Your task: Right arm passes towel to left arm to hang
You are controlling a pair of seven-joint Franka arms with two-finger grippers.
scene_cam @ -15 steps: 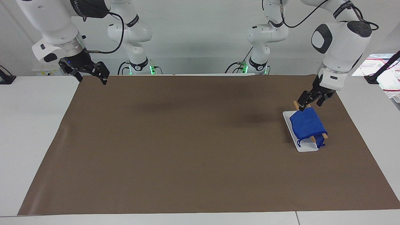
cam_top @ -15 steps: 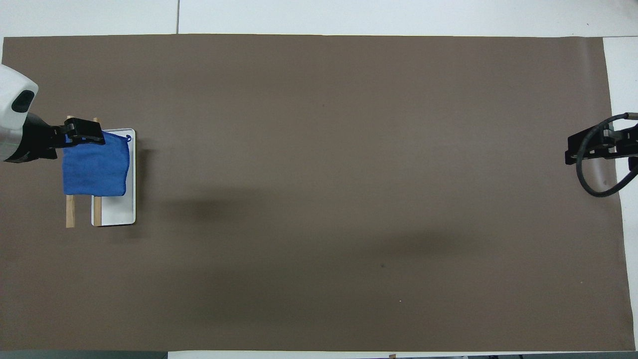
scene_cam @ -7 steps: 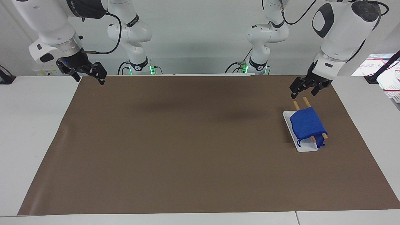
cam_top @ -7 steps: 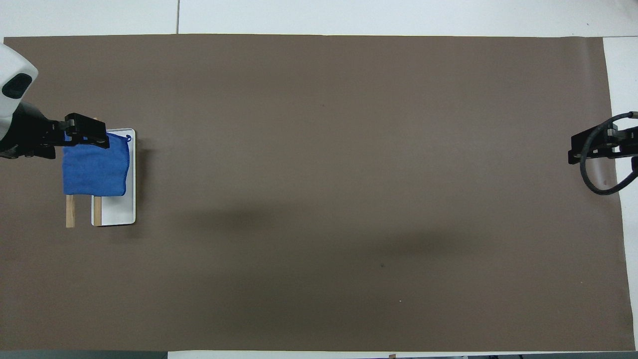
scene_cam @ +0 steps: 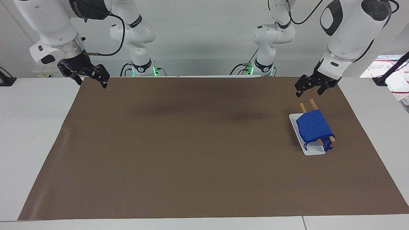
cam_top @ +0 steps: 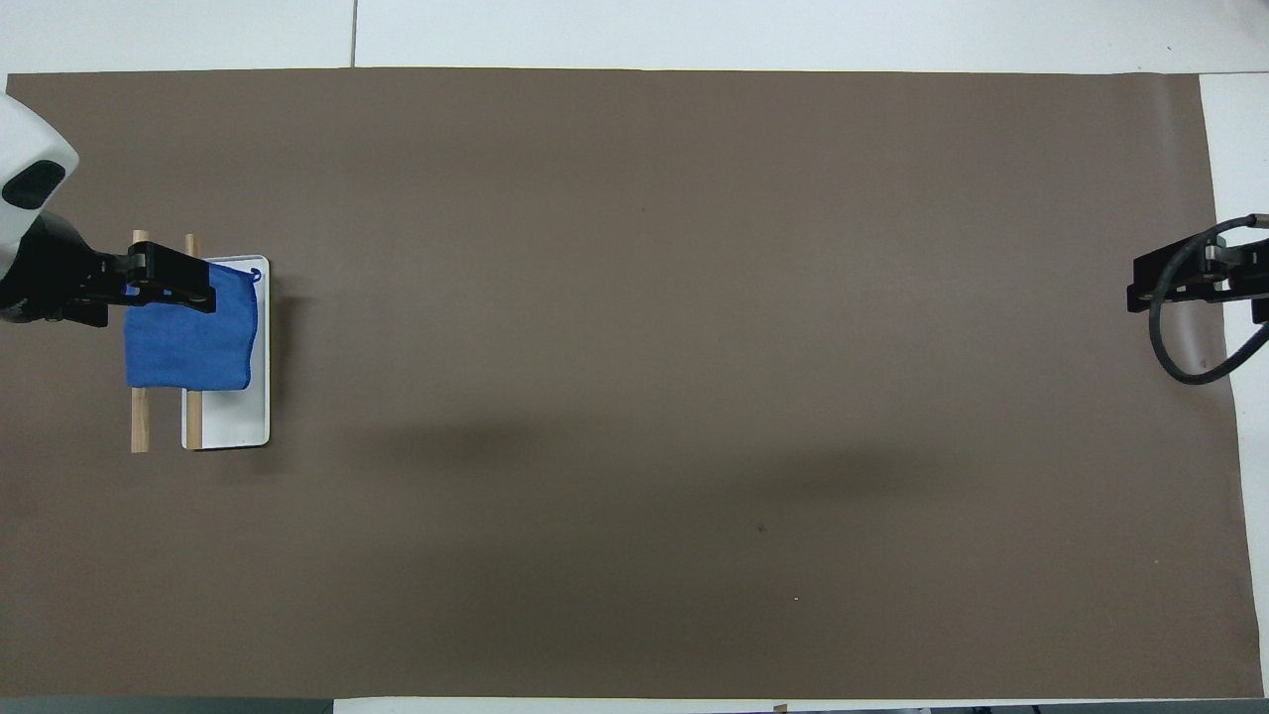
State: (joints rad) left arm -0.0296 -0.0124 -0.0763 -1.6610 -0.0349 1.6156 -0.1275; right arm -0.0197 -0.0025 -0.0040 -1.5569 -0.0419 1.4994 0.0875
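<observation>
Blue soft towel [scene_cam: 314, 129] hangs over our wooden rack; both claws [scene_cam: 308, 89] [scene_cam: 90, 78] apart, empty, nothing left.

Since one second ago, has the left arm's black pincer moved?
Yes. The left pincer rose off the blue towel on the wooden rack, toward the robots.
</observation>
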